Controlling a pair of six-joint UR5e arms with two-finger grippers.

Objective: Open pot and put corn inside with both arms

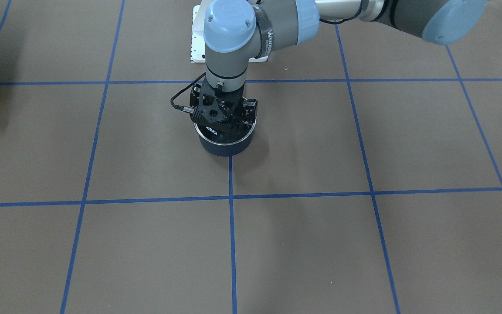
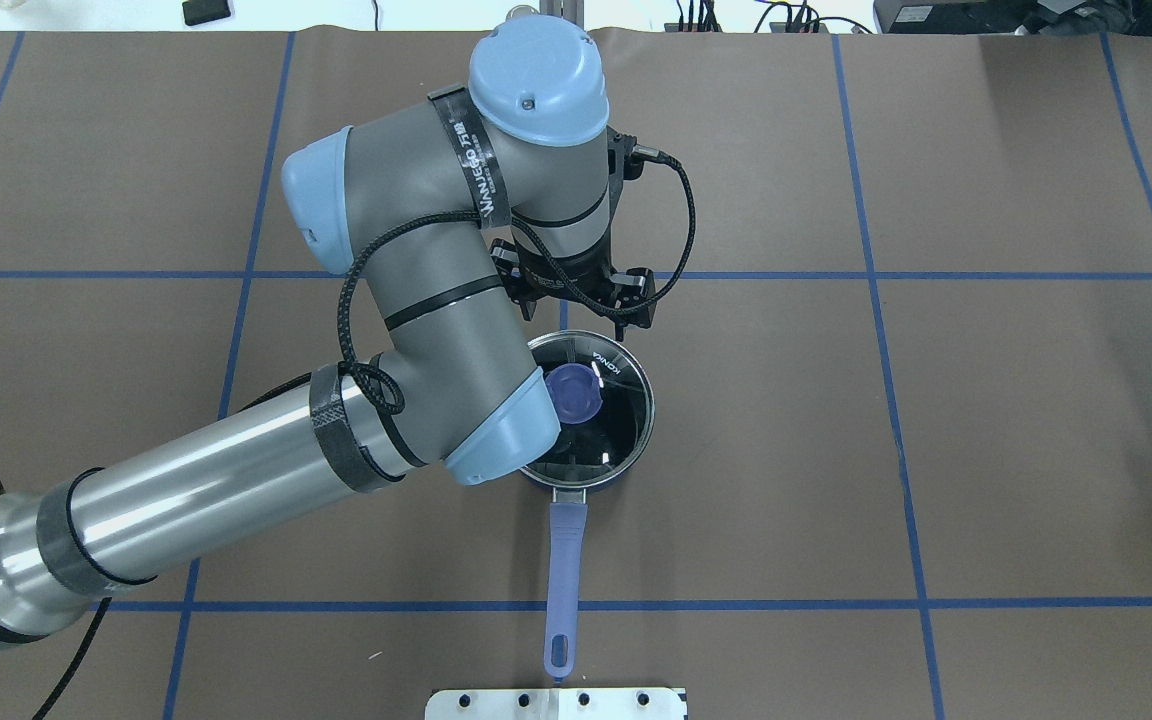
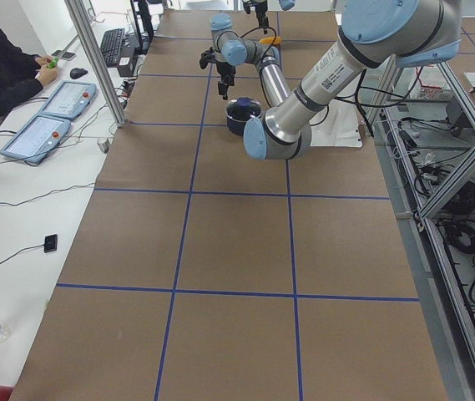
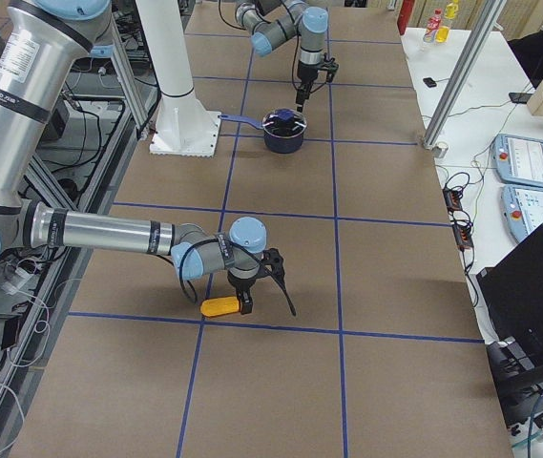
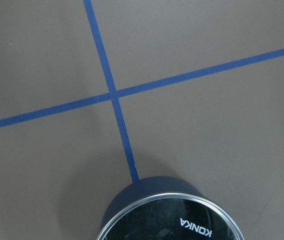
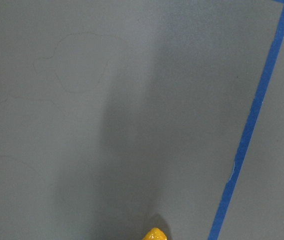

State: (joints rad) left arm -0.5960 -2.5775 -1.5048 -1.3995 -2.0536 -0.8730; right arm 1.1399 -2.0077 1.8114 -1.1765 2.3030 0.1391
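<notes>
Left arm (image 2: pixel 416 330): elbow bent, wrist vertical, left gripper (image 4: pixel 301 101) pointing straight down just above the lid (image 2: pixel 616 420), which sits closed on the pot (image 1: pixel 225 149) at table centre. Jaws are fully open.

Right arm (image 4: pixel 109 234): stretched low, right gripper (image 4: pixel 245 303) pointing down at the corn (image 4: pixel 219 307), which lies far right, well apart from the pot. Whether the jaws grip it cannot be determined.

Count: two arms, one pot, one lid, one corn.
</notes>
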